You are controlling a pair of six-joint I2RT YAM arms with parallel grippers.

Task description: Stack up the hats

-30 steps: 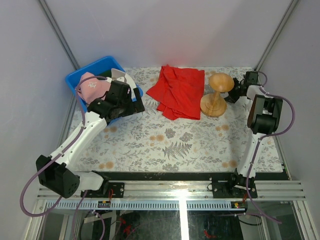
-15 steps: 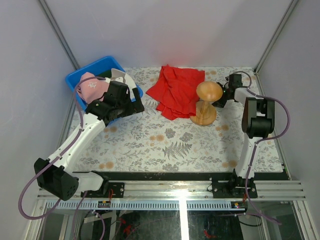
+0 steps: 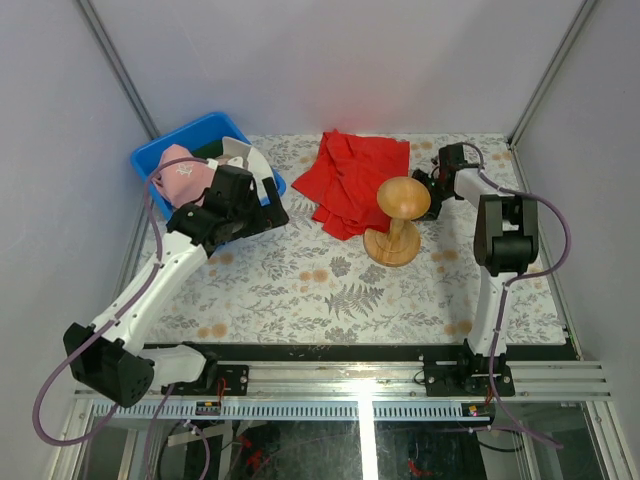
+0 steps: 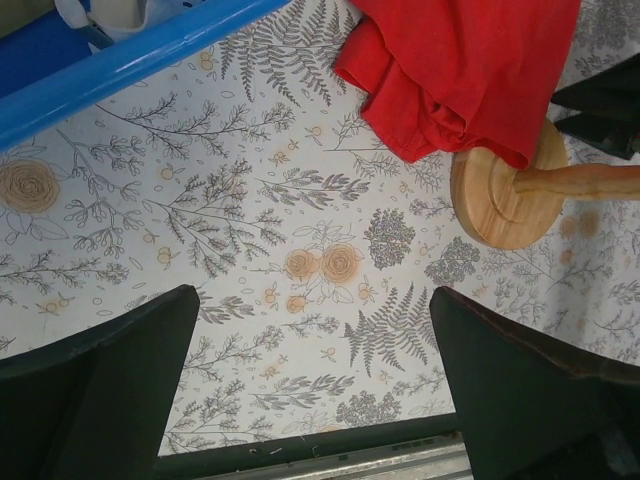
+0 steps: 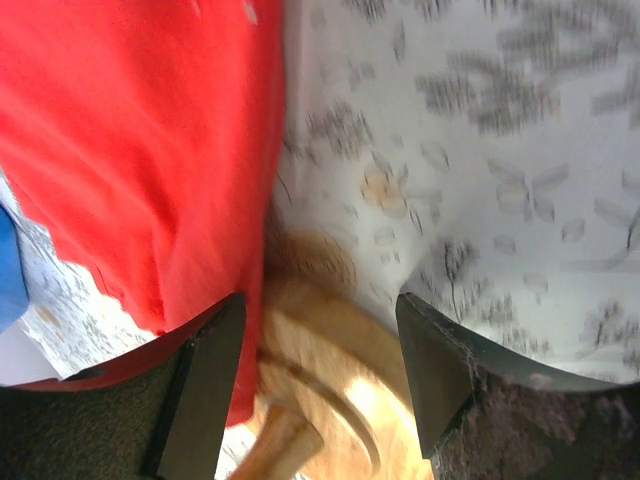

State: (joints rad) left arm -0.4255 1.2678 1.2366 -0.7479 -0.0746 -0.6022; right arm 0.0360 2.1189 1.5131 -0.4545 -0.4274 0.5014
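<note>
A pink cap (image 3: 183, 172) and a white cap (image 3: 247, 160) lie in the blue bin (image 3: 170, 140) at the back left, with a bit of dark green fabric (image 3: 208, 150) behind them. No tan cap shows. My left gripper (image 3: 262, 205) is open and empty just right of the bin, over the patterned table; its fingers stand wide apart in the left wrist view (image 4: 312, 300). My right gripper (image 3: 428, 185) is open, right against the base of the wooden stand (image 3: 403, 196). The blurred stand (image 5: 330, 400) sits between its fingers in the right wrist view (image 5: 318, 300).
A crumpled red cloth (image 3: 355, 180) lies at the back centre, its edge touching the stand's left side; it also shows in both wrist views (image 4: 460, 70) (image 5: 150, 130). The stand's round base (image 4: 500, 200) rests on the floral table cover. Enclosure walls stand close on both sides.
The wooden stand has slid left and toward the front, with my right gripper following behind its base. My left arm has barely shifted.
</note>
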